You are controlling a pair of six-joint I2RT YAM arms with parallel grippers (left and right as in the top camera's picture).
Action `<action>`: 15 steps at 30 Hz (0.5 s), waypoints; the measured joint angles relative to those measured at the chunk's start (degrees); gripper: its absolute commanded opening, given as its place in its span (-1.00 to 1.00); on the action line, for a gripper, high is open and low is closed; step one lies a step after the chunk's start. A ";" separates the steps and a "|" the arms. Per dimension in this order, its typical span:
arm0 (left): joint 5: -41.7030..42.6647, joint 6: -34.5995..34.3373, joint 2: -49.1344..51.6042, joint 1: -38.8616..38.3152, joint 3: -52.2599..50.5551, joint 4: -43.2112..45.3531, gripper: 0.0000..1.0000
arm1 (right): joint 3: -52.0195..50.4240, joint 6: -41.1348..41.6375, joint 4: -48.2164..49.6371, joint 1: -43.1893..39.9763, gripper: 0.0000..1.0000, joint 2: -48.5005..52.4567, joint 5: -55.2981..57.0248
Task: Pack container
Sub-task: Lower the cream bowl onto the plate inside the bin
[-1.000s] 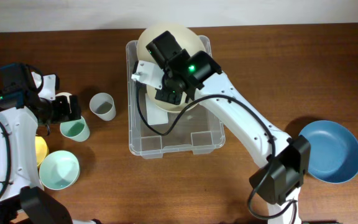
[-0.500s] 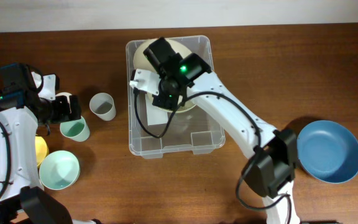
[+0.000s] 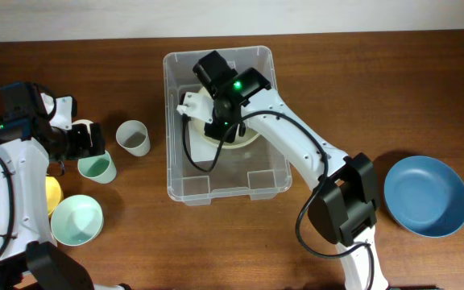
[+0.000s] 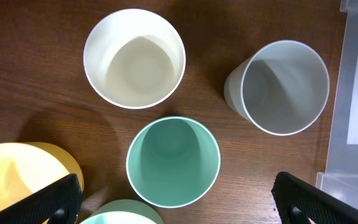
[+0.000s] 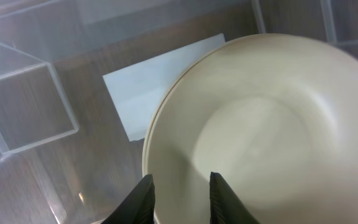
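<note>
Right gripper has dropped the cream bowl from the far rim into the container, now surrounding its fingers, which have let go of the bowl's edge; left gripper spread above the green cup.

Dark wooden table, pale wall behind

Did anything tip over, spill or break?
No, nothing stands out. The green cup, white cup and grey cup stand upright and empty. The cream plate is inside the clear bin, its rim released by the right pincer.
</note>
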 measured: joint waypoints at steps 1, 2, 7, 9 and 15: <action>0.00 0.00 0.00 0.00 0.00 0.00 0.99 | 0.00 0.00 -0.02 -0.17 -0.38 0.00 -0.02; 0.00 0.00 0.00 0.00 0.00 0.00 0.99 | 0.00 0.20 -0.02 -0.22 -0.31 0.00 -0.04; 0.00 0.00 0.00 0.00 0.00 0.00 1.00 | 0.00 0.70 0.00 -0.26 -0.16 0.00 -0.26; 0.00 0.00 0.00 0.00 0.00 0.00 1.00 | 0.00 1.97 0.00 -0.28 -0.13 -0.11 -0.13; 0.02 0.00 0.00 0.00 0.00 0.00 0.99 | 0.98 12.15 -0.24 -1.40 0.01 -4.24 6.86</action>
